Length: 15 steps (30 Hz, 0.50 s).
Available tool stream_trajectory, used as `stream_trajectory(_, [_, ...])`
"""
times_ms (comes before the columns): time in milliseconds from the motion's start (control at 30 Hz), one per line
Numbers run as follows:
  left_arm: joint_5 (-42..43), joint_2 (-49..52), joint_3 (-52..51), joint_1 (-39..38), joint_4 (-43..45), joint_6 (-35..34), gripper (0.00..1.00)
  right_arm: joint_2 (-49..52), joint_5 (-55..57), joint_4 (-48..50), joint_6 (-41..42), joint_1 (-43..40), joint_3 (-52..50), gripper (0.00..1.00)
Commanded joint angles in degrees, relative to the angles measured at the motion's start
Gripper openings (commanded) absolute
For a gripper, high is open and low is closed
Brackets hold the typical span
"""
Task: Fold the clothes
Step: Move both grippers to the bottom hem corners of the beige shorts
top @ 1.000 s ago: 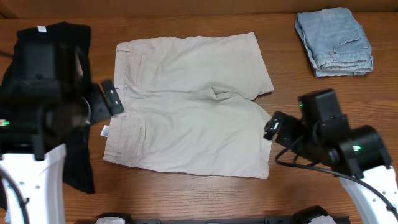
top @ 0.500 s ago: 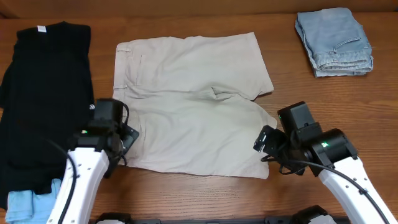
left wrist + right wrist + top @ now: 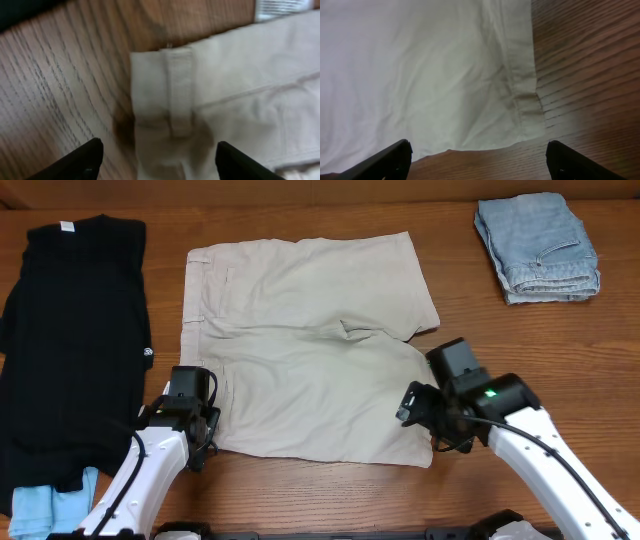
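Note:
The beige khaki shorts (image 3: 310, 345) lie flat on the wooden table, waistband to the left, legs to the right. My left gripper (image 3: 200, 442) is open at the waistband's front corner; the left wrist view shows that corner with its belt loop (image 3: 179, 90) between the open fingers (image 3: 157, 162). My right gripper (image 3: 418, 420) is open at the front leg's hem corner; the right wrist view shows the hem (image 3: 520, 75) just ahead of the open fingers (image 3: 477, 160).
A black T-shirt (image 3: 70, 340) lies at the left, with a light-blue cloth (image 3: 45, 508) at its front end. A folded light-blue denim garment (image 3: 537, 247) sits at the back right. Bare wooden table (image 3: 520, 340) surrounds the shorts.
Both arms have swung forward and down: the left gripper from the waistband's middle to its front corner, the right gripper inward to the front leg's hem corner. The shorts have not moved.

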Motion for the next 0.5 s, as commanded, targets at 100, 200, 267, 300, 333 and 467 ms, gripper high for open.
stream_trajectory(100, [-1.84,3.61,-1.46,3.98,3.32,0.09,0.71,3.04,-0.13,1.01,0.33,4.09,-0.37,0.90])
stream_trajectory(200, [-1.84,6.27,-1.46,5.51,6.27,4.57,0.61,3.87,0.74,0.92,1.81,4.83,-0.37,0.90])
stream_trajectory(267, [-1.57,8.26,-1.46,5.86,8.31,7.67,0.45,4.15,0.72,0.92,2.10,4.87,-0.37,0.89])
stream_trajectory(300, [-1.60,9.42,-1.46,5.90,9.29,9.11,0.36,4.17,0.74,0.72,2.62,4.87,-0.37,0.89])
stream_trajectory(333, [-1.53,10.54,-1.46,5.90,9.84,9.84,0.29,4.17,0.85,0.37,3.48,4.87,-0.37,0.89])
stream_trajectory(467, [-0.20,13.81,-1.46,5.90,10.36,9.99,0.08,4.17,0.44,-1.44,6.05,4.90,-0.81,0.88])
